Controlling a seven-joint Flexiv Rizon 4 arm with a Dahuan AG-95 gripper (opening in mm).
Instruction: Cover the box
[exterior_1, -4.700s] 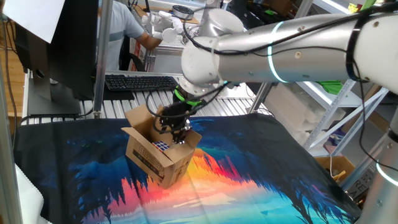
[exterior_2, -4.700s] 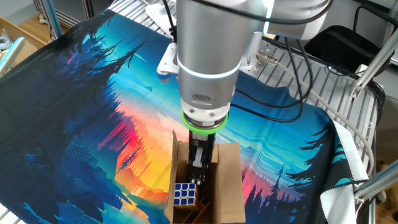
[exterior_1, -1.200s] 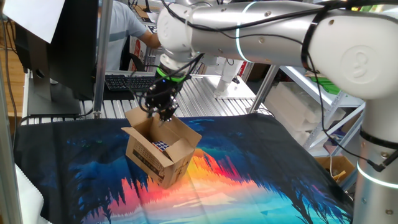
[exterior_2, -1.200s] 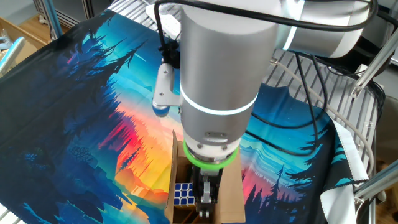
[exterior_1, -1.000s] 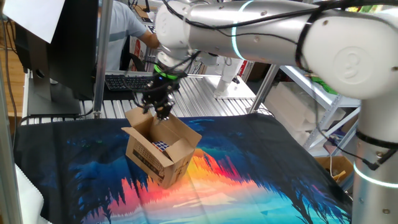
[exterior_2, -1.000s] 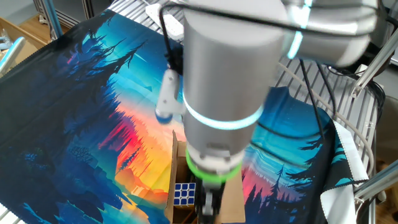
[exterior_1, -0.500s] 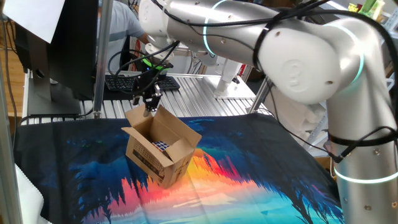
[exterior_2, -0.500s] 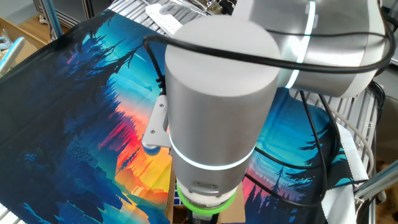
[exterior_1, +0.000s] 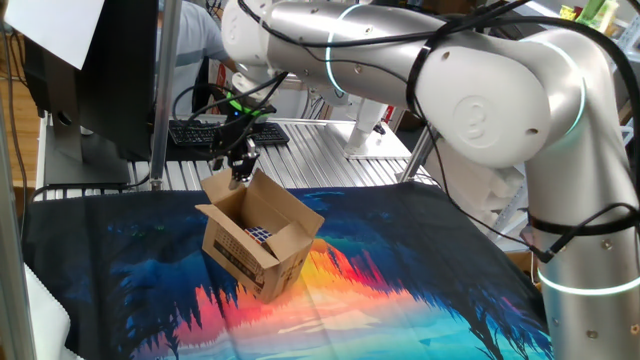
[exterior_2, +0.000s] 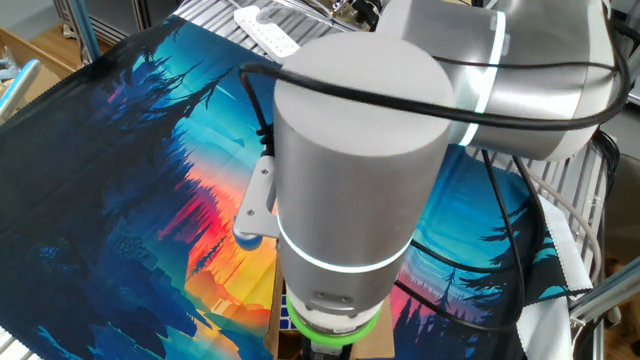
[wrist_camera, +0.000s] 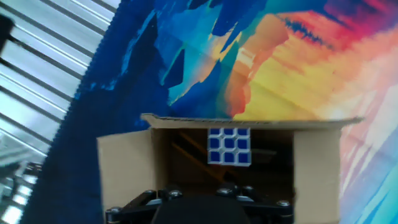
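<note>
The brown box (exterior_1: 255, 262) stands open on the printed cloth, black print on its long side, its flaps up. A Rubik's cube (exterior_1: 258, 235) lies inside. My gripper (exterior_1: 239, 177) hangs at the top edge of the box's rear flap (exterior_1: 225, 190); I cannot tell whether it touches or pinches the flap, or how wide the jaws stand. In the hand view I look down into the box (wrist_camera: 124, 168) at the cube (wrist_camera: 229, 147); only the hand's black housing (wrist_camera: 199, 208) shows, fingertips out of frame. In the other fixed view the arm (exterior_2: 350, 200) hides the box.
The colourful cloth (exterior_1: 400, 280) covers a slatted metal table (exterior_1: 330, 165). A keyboard (exterior_1: 225, 131) and a monitor (exterior_1: 100, 60) stand behind the box. A white power strip (exterior_2: 265, 18) lies at the table's far edge. A person (exterior_1: 200, 40) sits in the background.
Over the last second the gripper moved from above the box's opening back and left to the rear flap. In the last half second it has hardly moved. The box stays put.
</note>
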